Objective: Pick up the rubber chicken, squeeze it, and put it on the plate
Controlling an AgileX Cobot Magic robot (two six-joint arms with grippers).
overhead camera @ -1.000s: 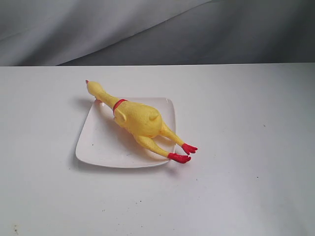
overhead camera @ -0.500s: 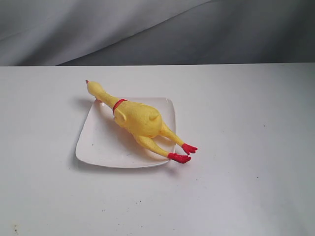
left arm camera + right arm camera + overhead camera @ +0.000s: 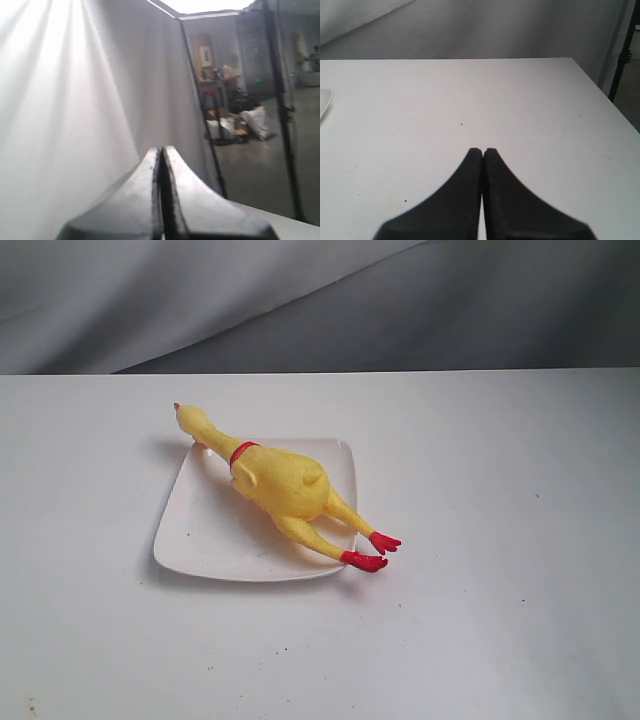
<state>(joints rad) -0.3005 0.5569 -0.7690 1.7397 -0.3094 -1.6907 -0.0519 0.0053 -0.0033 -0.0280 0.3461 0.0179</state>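
"What's on your screens, biggest thing first?"

"I've got the white table [image 3: 500, 630] filling most of the exterior view. The plate [image 3: 195, 535] sits on it, left of centre. The rubber chicken [image 3: 285, 485] lies diagonally across the plate. Its body rests on the plate, its head pokes out past the far-left corner, and its red feet stick out over the near-right corner."

"And the jaws?"

"My right gripper [image 3: 482, 150] is clenched with nothing between the fingers. It hangs over bare table, and only a sliver of the plate's rim shows at the edge of its camera, so it's well apart from the chicken. My left gripper [image 3: 161, 149] is pressed together too, also empty. It faces a grey curtain [image 3: 75, 100], so I can't tell how it stands to the chicken."
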